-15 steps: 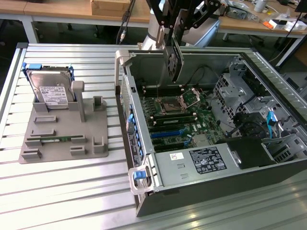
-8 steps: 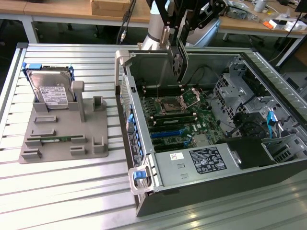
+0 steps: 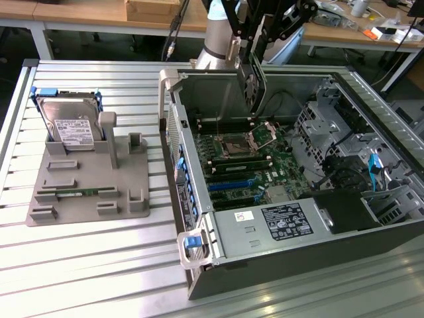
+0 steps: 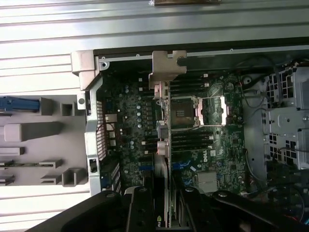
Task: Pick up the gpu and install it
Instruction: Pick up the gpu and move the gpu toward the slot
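From where I stand, the gripper is clamped on the gpu, holding it on edge and hanging above the open computer case, over the far end of the motherboard. In the wrist view the two black fingers sit either side of the card's thin edge, and its silver end bracket points toward the case's long side wall. The card is clear of the board and touches nothing below it. The CPU socket lies under it, with the blue expansion slots a little nearer the power supply. I judge the pick-up done and the carrying-in under way, with the install itself not yet made. Seating the card calls for lining its lower edge along one blue slot, with the bracket against the rear opening, then a straight, even press down. Out on the slatted table, the grey fixture holds the hard drive upright and a memory stick lying low, well apart from the case.
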`<state>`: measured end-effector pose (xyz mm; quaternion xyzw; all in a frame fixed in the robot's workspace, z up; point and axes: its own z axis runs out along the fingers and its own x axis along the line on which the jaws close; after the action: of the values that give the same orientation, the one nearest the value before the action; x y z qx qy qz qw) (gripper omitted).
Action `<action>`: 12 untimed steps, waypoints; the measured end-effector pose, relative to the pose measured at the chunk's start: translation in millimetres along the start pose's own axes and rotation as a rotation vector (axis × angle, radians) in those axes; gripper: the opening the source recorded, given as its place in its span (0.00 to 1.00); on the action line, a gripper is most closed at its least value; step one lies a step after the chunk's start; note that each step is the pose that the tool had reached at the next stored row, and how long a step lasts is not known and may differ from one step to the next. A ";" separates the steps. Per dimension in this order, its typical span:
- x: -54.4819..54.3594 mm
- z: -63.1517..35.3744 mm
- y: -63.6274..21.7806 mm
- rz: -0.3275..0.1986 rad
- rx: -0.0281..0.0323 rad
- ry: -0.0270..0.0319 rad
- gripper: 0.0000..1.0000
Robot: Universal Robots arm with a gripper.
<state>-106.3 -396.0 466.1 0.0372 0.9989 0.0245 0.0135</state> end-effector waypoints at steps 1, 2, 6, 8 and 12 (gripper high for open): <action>-0.8 0.0 0.1 0.000 0.0000 0.0000 0.26; -1.9 0.1 0.1 0.000 0.0000 0.0000 0.26; -7.5 0.4 0.5 0.000 -0.0001 0.0000 0.26; -9.2 0.4 0.7 0.000 0.0000 0.0000 0.26; -15.3 0.8 1.1 0.000 0.0000 0.0000 0.26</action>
<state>-91.0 -396.0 465.8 0.0372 0.9989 0.0245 0.0135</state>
